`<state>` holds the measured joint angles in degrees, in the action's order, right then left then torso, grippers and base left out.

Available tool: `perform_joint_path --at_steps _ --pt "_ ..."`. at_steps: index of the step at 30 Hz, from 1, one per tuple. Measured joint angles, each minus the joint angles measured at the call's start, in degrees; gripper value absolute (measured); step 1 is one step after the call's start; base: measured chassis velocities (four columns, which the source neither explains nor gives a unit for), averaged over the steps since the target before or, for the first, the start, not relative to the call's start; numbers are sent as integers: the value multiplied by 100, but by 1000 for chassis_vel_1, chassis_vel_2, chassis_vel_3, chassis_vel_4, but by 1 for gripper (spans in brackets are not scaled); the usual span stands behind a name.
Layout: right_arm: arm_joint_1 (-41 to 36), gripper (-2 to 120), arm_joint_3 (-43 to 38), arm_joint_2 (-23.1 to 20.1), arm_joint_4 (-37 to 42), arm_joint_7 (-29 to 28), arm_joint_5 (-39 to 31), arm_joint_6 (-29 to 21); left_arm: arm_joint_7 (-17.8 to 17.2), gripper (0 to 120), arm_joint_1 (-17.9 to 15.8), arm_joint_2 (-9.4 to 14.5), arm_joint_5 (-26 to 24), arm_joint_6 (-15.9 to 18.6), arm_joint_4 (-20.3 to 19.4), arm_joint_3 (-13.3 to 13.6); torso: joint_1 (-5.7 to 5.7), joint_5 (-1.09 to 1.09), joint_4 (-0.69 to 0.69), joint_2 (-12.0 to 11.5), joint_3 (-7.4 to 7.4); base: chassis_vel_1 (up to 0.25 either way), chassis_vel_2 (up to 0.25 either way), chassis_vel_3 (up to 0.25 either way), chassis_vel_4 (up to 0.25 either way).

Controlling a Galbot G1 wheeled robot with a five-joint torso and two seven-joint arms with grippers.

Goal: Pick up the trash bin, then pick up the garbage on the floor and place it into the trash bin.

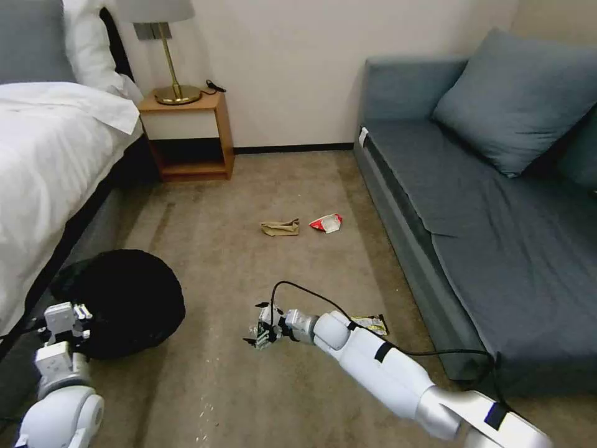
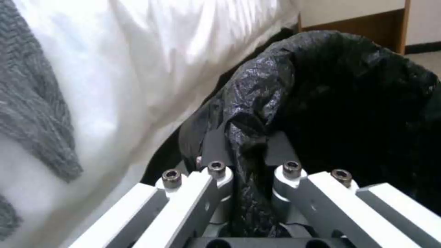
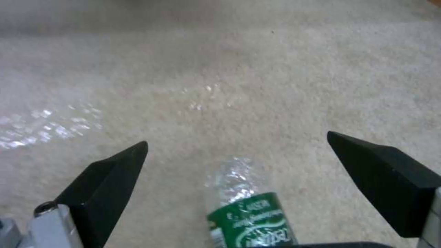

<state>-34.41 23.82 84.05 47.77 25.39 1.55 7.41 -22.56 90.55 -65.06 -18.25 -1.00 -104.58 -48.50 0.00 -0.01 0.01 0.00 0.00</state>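
The trash bin (image 1: 127, 298), wrapped in a crinkly black bag, is low at the left beside the bed. My left gripper (image 1: 79, 318) is shut on its rim; in the left wrist view the fingers (image 2: 213, 144) pinch a fold of the black liner (image 2: 321, 86). My right gripper (image 1: 261, 333) is down near the carpeted floor (image 1: 249, 186), open. Its black fingertips (image 3: 115, 172) stand wide on either side of a clear bottle with a green label (image 3: 248, 213) lying on the floor. More garbage lies about: a yellow-black wrapper (image 1: 371, 323), crumpled tan paper (image 1: 280, 228) and a red-white wrapper (image 1: 326, 223).
A bed with white sheets (image 1: 50, 155) runs along the left, with a wooden nightstand (image 1: 186, 137) and a lamp behind it. A grey-blue sofa (image 1: 485, 205) lines the right. A black cable (image 1: 298, 289) loops over my right arm.
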Motion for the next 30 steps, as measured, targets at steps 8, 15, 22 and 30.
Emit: perform_joint_path --at_steps 8,15,22,30 --pt "73 100 -158 196 -597 -179 502 85 22 7 106 -72 -4 -52 -68 -60 0 0 -1 0 0 0 0 0 0" --pt "101 100 -257 293 -923 -156 768 156 26 7 76 -132 56 -54 -111 8 0 0 -1 0 0 0 0 0 0" --pt "101 100 -313 359 -1138 -127 907 225 25 7 26 -147 74 -45 -122 48 0 1 -1 0 0 0 0 0 0" --pt "171 92 -536 499 -1542 -99 1157 400 21 7 -14 -141 63 -35 -90 70 0 1 0 0 0 0 0 0 0"
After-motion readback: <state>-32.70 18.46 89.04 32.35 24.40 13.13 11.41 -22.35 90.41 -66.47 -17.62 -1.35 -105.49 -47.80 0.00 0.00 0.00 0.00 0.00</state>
